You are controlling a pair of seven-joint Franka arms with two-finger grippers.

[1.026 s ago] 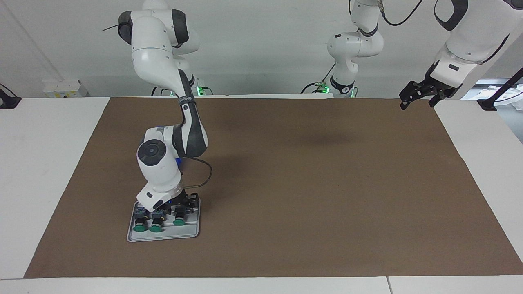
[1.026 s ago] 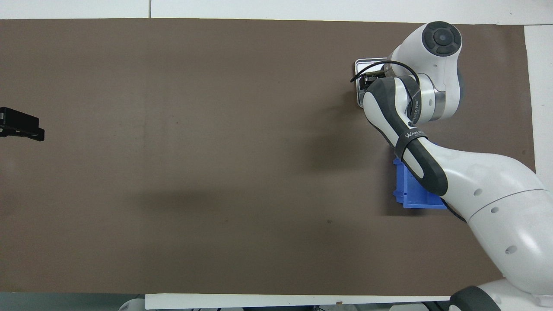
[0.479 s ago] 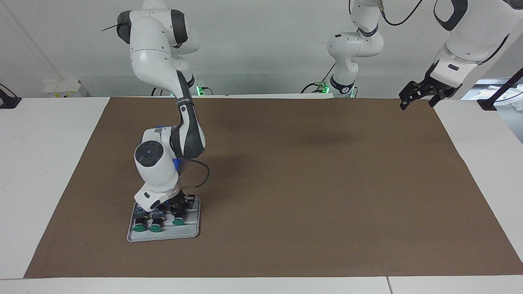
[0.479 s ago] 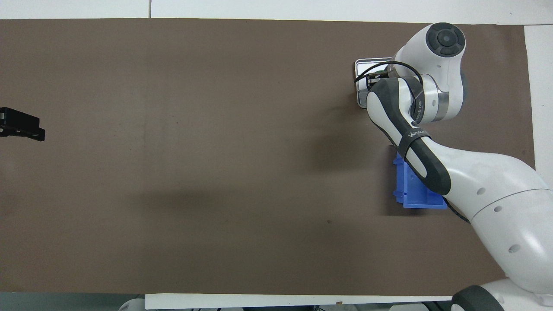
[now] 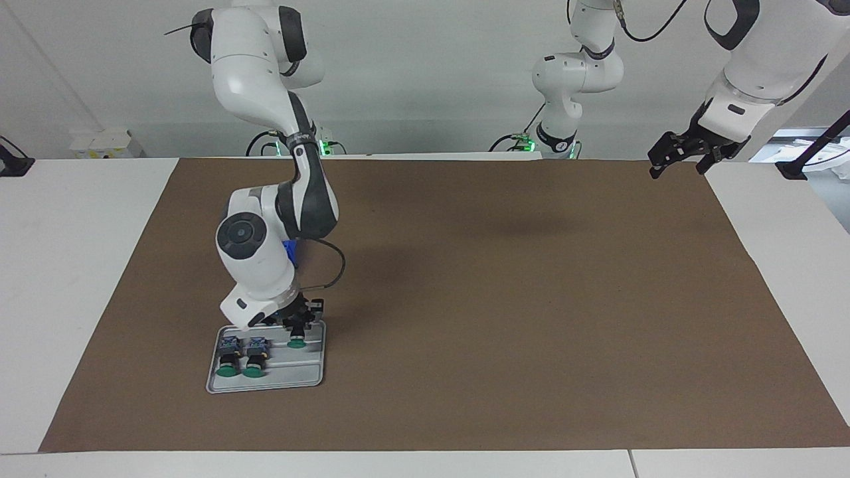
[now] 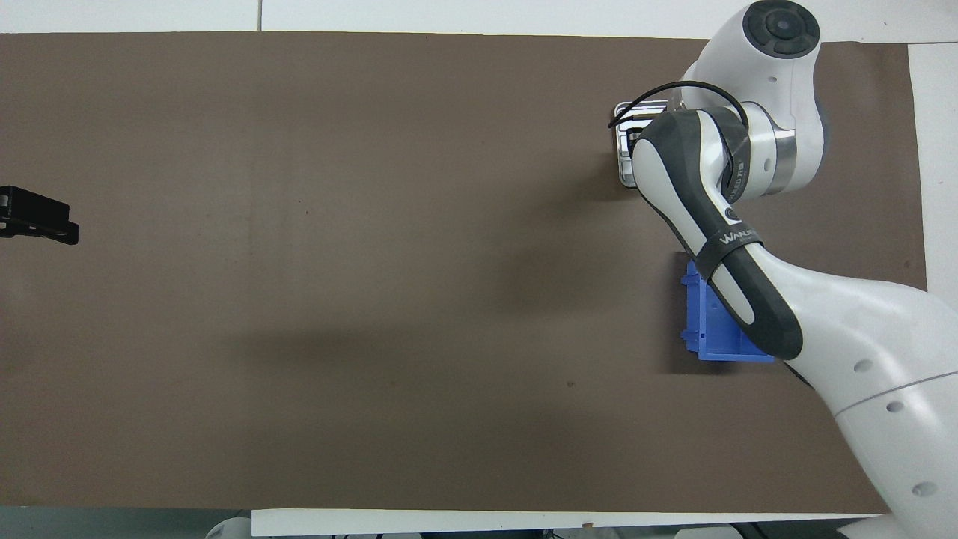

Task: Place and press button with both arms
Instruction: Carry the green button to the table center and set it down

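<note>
Button (image 5: 296, 338) upright, cap down, right hand (image 5: 297, 323)

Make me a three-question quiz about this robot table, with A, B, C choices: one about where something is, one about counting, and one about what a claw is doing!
1. Where do the two buttons that are not held sit?
A. In the blue bin
B. On the grey tray
C. On the bare brown mat

2. How many green-capped buttons are there?
A. Two
B. Three
C. Five

3. What is the right claw doing?
A. Holding one button just above the tray
B. Pressing a button into the mat
C. Waiting out at the table's edge

Answers:
1. B: two buttons lie side by side on the grey tray.
2. B: those two, plus the third button.
3. A: the right claw is shut on the third button, lifted clear of the tray. The left claw is the one waiting, over one side of the mat.
</note>
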